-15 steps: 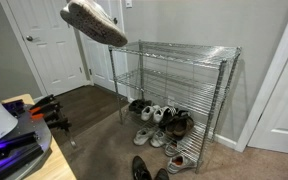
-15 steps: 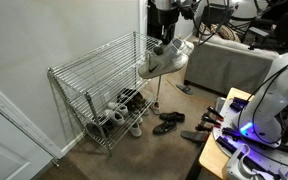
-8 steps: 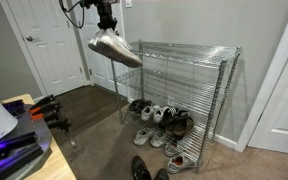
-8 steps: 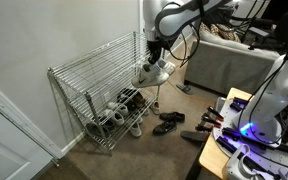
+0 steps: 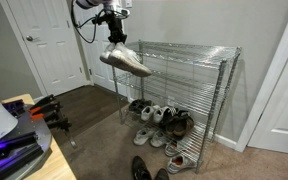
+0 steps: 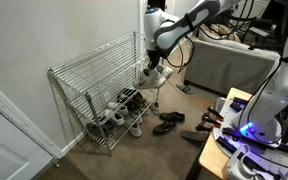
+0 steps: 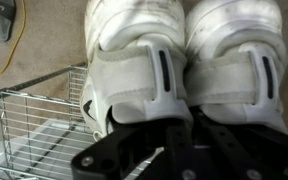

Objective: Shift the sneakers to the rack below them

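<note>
My gripper [image 5: 115, 38] is shut on the white sneakers [image 5: 125, 61] and holds both by their heels, toes pointing down toward the chrome wire unit. The pair hangs in the air at the unit's near end, higher than the rack [image 5: 172, 80], the second tier from the top. In an exterior view the gripper [image 6: 156, 62] and the sneakers [image 6: 151, 75] hang just off the unit's end. In the wrist view the two heels [image 7: 184, 60] fill the frame above the black gripper [image 7: 170, 118], with the wire rack [image 7: 34, 120] at lower left.
The unit's top tier [image 5: 184, 50] is bare. Mixed white, grey and dark shoes [image 5: 162, 116] crowd the lower tier. A black shoe pair [image 5: 144, 170] lies on the carpet. A white door [image 5: 49, 45] stands behind the arm. A cluttered table corner [image 5: 19, 140] is near.
The arm has carried the sneakers down and toward the wire unit. They hung higher and farther from the shelves a second ago.
</note>
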